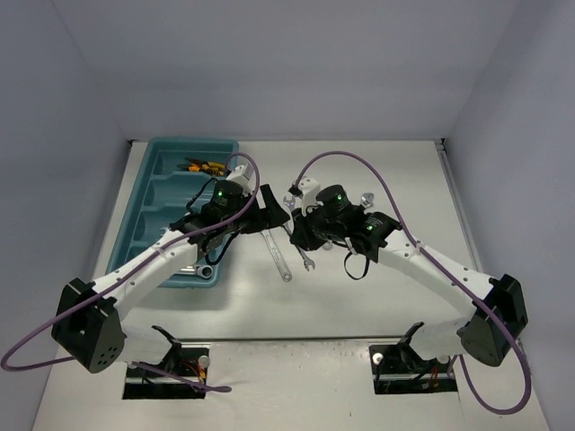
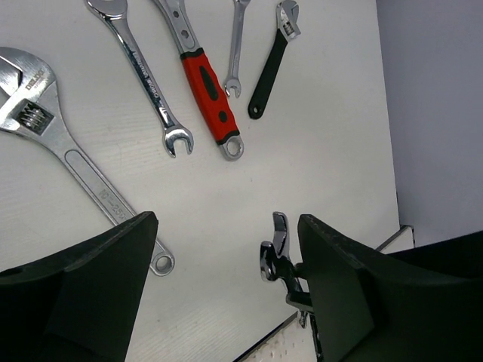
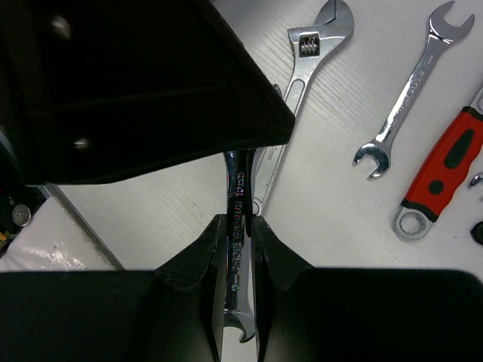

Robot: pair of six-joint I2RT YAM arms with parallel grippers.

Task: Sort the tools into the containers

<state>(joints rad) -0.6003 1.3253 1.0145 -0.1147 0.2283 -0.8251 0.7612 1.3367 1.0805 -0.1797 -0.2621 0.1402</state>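
The tray (image 1: 144, 206) is showing teal-blue against the white table (image 1: 404, 180), with orange-and-black tools (image 1: 202, 165) inside. The large adjustable wrench (image 2: 45, 128), the combination wrench (image 2: 147, 79) and the slim wrench (image 3: 238, 256) are gleaming silver chrome. The red-handled wrench (image 2: 207, 87) is showing black insets on its grip, and the small adjustable wrench (image 2: 272, 64) is wearing a black handle. Purple cables (image 1: 341, 153) are looping over white arms (image 1: 431, 265).

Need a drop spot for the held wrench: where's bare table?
Bare: the table's far strip right of the tray, and its near middle. Crowded: the centre, where loose wrenches lie beside the tray.
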